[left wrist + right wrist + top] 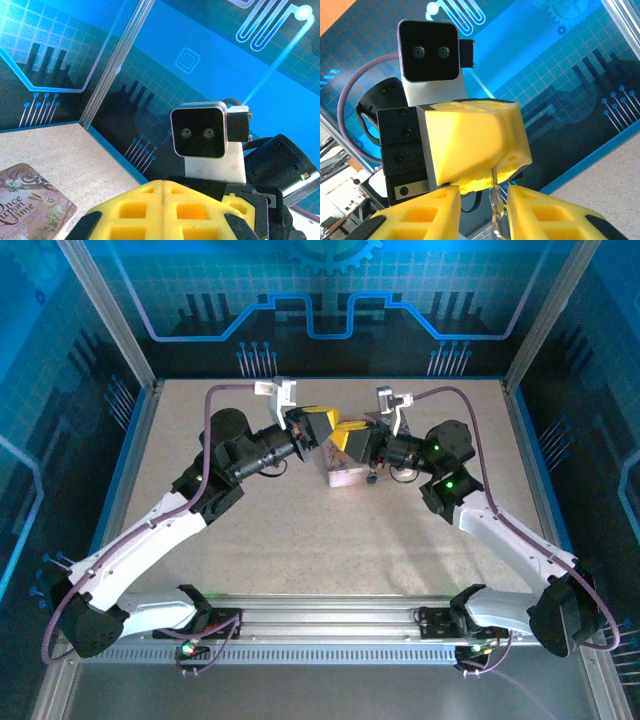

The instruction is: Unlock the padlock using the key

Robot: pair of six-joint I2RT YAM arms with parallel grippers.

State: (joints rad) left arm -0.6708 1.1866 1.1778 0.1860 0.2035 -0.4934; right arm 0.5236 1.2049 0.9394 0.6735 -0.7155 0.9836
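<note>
Speckled tabletop (300, 540) carries one pink tin (345, 478); by it, left fingers (470, 145) pinch one thin metal piece (494, 197) (key or shackle, indistinguishable), which right fingers (420, 215) flank narrowly, untouching.

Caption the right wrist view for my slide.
Shut left gripper dangles a thin metal piece between the open right gripper's yellow fingers.

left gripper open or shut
Shut: yellow fingers of the left gripper meet with no gap, pinching the thin metal key that hangs from them.
</note>
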